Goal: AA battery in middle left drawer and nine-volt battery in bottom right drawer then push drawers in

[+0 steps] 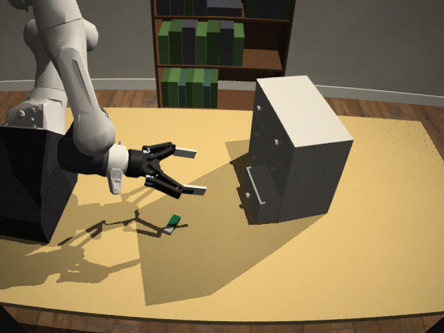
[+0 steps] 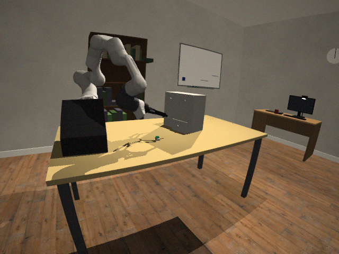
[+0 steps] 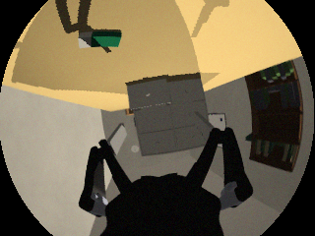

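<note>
The grey chest (image 1: 313,179) (image 2: 195,115) (image 3: 189,115) stands upright. Its bottom right drawer (image 1: 252,206) (image 2: 175,127) (image 3: 155,95) is partly pulled out. No battery shows in its dark tray, though part of the inside is hidden. The other drawers look pushed in. My gripper (image 1: 200,173) (image 2: 166,115) (image 3: 158,124) is open and empty, above the table, pointing at the drawer fronts with a gap between. A green block with a pale end (image 1: 173,220) (image 2: 157,137) (image 3: 105,39) lies on the table in front of the chest; I cannot tell surely what it is. No AA battery is visible.
The yellow table (image 1: 379,232) (image 2: 224,131) carries the chest. The arm's black pedestal (image 1: 21,179) (image 2: 82,125) stands at the other end. A bookcase (image 1: 265,59) (image 3: 276,113) stands beyond the table's back edge.
</note>
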`<state>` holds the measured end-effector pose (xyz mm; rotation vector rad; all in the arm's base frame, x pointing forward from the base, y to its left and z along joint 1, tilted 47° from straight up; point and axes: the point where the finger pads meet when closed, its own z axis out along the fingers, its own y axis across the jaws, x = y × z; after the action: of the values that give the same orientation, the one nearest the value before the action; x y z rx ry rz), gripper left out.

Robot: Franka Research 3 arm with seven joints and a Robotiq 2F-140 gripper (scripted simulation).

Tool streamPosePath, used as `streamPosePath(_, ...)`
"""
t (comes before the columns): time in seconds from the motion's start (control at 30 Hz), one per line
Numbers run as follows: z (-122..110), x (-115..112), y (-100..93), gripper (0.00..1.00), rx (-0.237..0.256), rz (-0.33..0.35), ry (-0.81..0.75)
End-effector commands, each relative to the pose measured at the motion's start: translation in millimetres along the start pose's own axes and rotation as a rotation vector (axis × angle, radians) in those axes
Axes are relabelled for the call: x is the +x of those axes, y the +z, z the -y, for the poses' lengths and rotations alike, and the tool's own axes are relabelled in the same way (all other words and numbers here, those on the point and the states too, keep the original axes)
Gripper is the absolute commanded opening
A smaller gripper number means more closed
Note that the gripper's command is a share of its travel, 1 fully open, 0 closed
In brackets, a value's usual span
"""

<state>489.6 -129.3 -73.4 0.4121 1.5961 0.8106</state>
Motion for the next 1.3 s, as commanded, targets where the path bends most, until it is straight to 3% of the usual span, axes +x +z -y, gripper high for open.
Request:
streamPosePath(0.0,-1,-1,-0.9,1.00,-0.002,-0.002,-0.006)
streamPosePath(0.3,-1,-2,-1.3,1.00,-0.002,-0.038,-0.006)
streamPosePath(0.63,-1,-6,-2.9,1.00,-0.002,-0.181,-0.007)
streamPosePath(0.7,-1,-6,-2.9,1.00,-0.002,-0.181,-0.007)
streamPosePath(0.9,-1,-11,-4.6,1.00,-0.001,-0.332,-0.007)
streamPosePath(1.2,-1,-20,-8.0,1.00,0.000,-0.639,-0.007)
streamPosePath(1.27,-1,-20,-8.0,1.00,0.000,-0.639,-0.007)
